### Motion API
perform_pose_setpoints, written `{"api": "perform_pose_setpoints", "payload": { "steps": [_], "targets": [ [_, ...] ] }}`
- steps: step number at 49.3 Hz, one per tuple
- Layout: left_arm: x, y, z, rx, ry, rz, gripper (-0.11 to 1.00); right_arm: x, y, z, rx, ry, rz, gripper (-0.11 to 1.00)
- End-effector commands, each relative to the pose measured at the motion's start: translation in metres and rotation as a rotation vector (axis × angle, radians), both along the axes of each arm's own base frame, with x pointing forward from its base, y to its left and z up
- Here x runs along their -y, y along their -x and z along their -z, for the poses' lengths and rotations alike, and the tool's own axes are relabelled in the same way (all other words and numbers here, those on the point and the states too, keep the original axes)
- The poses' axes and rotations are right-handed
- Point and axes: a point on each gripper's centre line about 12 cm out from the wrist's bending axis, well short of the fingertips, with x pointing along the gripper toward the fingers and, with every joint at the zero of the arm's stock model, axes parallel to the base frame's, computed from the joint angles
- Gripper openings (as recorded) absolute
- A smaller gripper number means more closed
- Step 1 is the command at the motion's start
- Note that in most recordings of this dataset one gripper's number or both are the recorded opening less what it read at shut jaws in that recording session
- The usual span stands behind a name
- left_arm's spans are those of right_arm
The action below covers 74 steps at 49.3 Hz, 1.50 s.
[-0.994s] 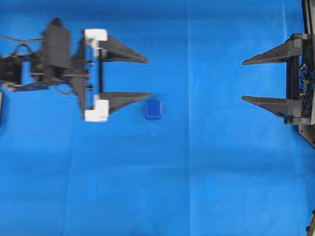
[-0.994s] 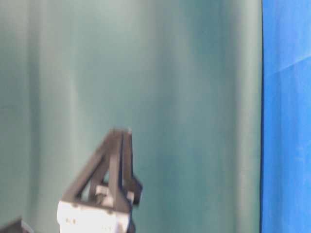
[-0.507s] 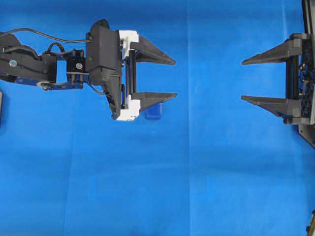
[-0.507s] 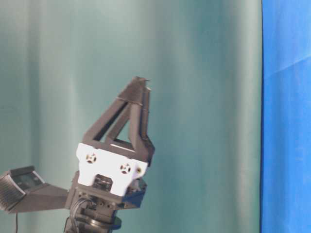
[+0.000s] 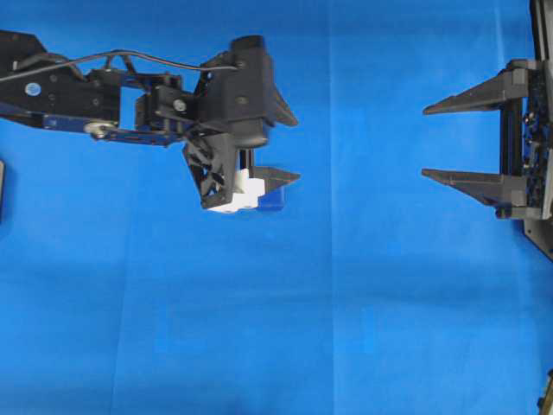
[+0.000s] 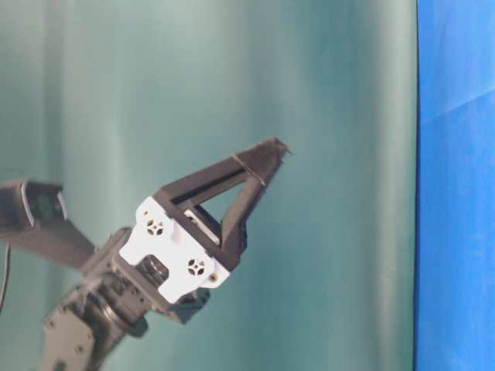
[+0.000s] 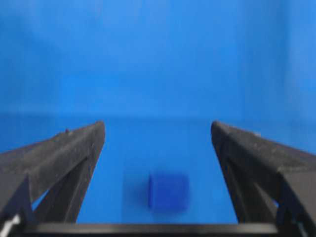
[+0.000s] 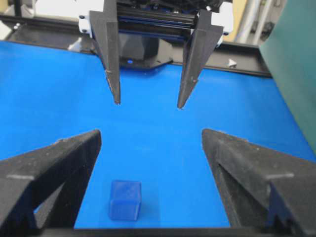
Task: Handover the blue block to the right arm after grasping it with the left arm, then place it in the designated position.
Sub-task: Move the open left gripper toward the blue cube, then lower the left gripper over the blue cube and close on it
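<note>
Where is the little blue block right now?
In the overhead view the blue block sits on the blue cloth, left of middle, partly under the left gripper, whose open fingers point down toward it.

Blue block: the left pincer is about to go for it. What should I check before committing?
1. Left pincer open: ok, jaws spread wide in the wrist view.
2. Blue block lined up between the fingers: ok in the wrist view. From overhead it sits partly under one finger, so recheck on descent.
3. Block free and flat on the cloth: ok, nothing touches it.
4. Height left above the block: cannot tell.
5. Right pincer open for the handover: ok, at the right edge, well apart.
</note>
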Motion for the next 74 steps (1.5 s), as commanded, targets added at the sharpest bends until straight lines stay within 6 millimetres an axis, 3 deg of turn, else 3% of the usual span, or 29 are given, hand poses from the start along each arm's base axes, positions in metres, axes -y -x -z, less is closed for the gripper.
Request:
{"api": "perform_pose_setpoints", "payload": {
  "steps": [1,16,74],
  "targets": [
    [0.0015,-0.0041,-0.0161,-0.045,-0.001,0.004,0.92,0.0005,-0.0030,-0.0079,0.017,-0.002,0.002,0.94],
    [0.0031,-0.0103,-0.0130,-0.244,0.006,0.006,0.92,0.0005,-0.0035,-0.0071,0.012,-0.003,0.002,0.94],
    [0.0058,-0.0104,-0.0113,-0.246,0.015,0.003,0.92,0.0005,-0.0040,-0.0087,0.011,-0.003,0.002,0.94]
  ]
}}
